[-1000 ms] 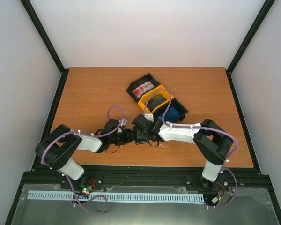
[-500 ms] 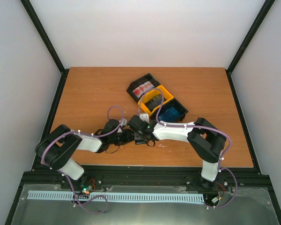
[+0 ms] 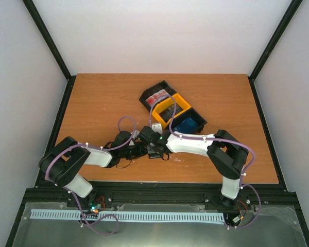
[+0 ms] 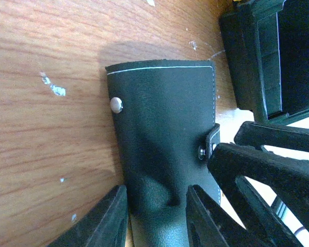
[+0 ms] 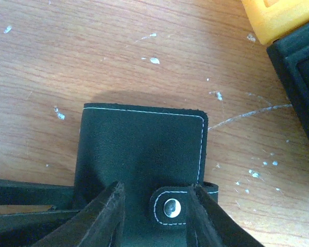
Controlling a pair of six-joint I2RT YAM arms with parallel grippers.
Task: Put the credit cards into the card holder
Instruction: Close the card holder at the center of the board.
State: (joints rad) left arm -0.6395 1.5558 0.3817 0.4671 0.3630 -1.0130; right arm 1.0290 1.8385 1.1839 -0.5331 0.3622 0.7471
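The card holder (image 4: 165,113) is a black folded wallet lying closed on the wood table, with its clasp tab (image 5: 170,207) snapped down. My left gripper (image 4: 157,216) is part open over its near end, and the leather dents between the fingers. My right gripper (image 5: 154,216) stands open, one finger on each side of the clasp tab. From above, both grippers (image 3: 143,150) (image 3: 153,146) meet over the card holder and hide most of it. Blue credit cards (image 3: 187,126) lie in the nearest black bin. Red-and-white credit cards (image 3: 157,98) lie in the far black bin.
The joined black-yellow-black bins (image 3: 181,103) sit diagonally just beyond and right of the grippers; their corner shows in the right wrist view (image 5: 278,20). Black frame rails edge the table (image 3: 92,103) on all sides but the far one.
My right wrist has slid left, closer over the card holder, and its jaws have opened slightly. The left arm and the card holder have stayed where they were.
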